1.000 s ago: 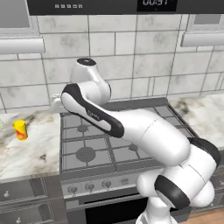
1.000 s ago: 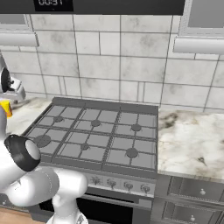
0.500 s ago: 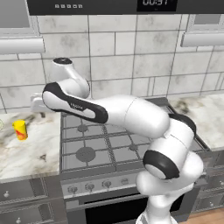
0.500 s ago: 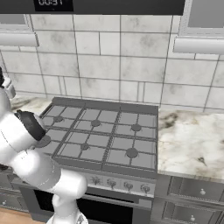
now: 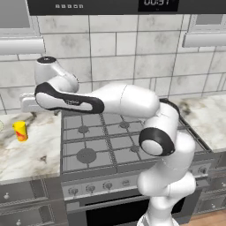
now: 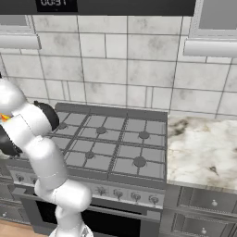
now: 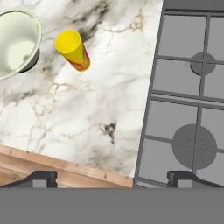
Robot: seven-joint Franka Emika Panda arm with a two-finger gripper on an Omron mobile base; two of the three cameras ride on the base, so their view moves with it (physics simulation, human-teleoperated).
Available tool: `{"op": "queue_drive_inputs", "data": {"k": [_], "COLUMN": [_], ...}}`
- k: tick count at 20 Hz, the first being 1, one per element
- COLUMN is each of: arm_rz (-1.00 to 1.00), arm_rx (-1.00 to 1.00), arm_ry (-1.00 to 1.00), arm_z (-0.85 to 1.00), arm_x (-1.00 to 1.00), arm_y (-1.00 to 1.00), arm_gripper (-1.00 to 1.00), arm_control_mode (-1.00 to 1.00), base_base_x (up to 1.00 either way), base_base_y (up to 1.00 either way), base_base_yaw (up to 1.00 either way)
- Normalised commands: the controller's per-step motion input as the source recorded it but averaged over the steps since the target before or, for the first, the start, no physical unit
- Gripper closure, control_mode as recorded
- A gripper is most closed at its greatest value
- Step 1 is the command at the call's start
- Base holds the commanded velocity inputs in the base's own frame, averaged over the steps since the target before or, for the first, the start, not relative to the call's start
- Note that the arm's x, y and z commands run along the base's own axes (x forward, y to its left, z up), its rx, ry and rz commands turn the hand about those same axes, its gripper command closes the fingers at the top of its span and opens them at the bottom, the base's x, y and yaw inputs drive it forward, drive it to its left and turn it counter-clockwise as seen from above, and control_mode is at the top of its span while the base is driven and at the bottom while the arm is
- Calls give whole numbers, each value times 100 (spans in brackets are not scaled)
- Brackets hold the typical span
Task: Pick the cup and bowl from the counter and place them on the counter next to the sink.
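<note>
The small yellow cup with its red-orange pattern stands upright on the white marble counter, left of the stove. Right beside it is the wide pale bowl, cut off by the hand view's edge. My gripper hovers above the counter's front edge, open, with nothing between its fingertips. The cup and bowl lie well ahead of it and to one side. From the left base view the cup sits on the counter below my outstretched hand. The sink is out of view.
A grey gas stove with several burners borders the counter on the right; its edge runs down the hand view. More marble counter lies right of the stove. A tiled wall stands behind, with wood floor below the counter's front.
My arm has swung left, carrying the hand from above the stove's left side to over the counter near the cup. The jaws stayed open.
</note>
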Motion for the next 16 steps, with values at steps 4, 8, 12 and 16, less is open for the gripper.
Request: {"op": "queue_drive_inputs", "data": {"k": [4,8,12,16], "arm_rz": [0,0,0,0], "arm_rx": [-7,-4,0,0], "arm_ry": [0,4,4,7], "arm_z": [-5,-4,-5,-19], "arm_x": [45,43,36,29], "arm_y": [17,8,4,23], "arm_gripper": [-100,-100,-100,-100], "arm_control_mode": [-100,-100,-100,-100], "base_base_x": [0,0,0,0], "base_base_y": [0,0,0,0], "base_base_yaw": [0,0,0,0]}}
